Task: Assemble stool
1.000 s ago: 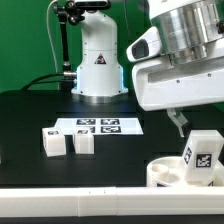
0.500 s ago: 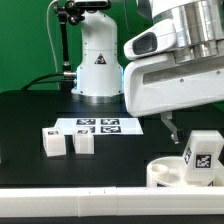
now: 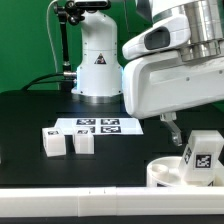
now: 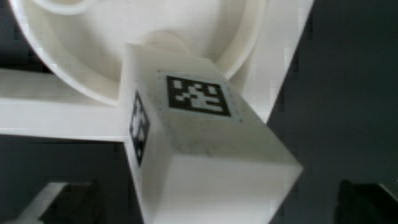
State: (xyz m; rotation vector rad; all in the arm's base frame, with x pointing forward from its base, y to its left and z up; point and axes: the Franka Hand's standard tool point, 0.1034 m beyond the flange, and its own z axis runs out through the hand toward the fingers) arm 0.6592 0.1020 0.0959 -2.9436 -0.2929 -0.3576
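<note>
Black tabletop fills the scene under the arm. Above it, at the exterior view's right, the two-finger gripper hangs with its jaws spread wide and nothing between them; one grey finger shows below the bulky white wrist, the other is hidden. Just below the jaws stands a short white blocky plastic leg, a black-and-white square marker on its face. In the wrist view it fills the middle. Its foot meets the round white rimmed plastic seat disc; whether it sits in a socket cannot be told. Well apart, toward the exterior view's left, two more short white legs stand side by side. Just behind them lies the marker board, with the white robot base beyond. A long white rail runs along the near edge.
</note>
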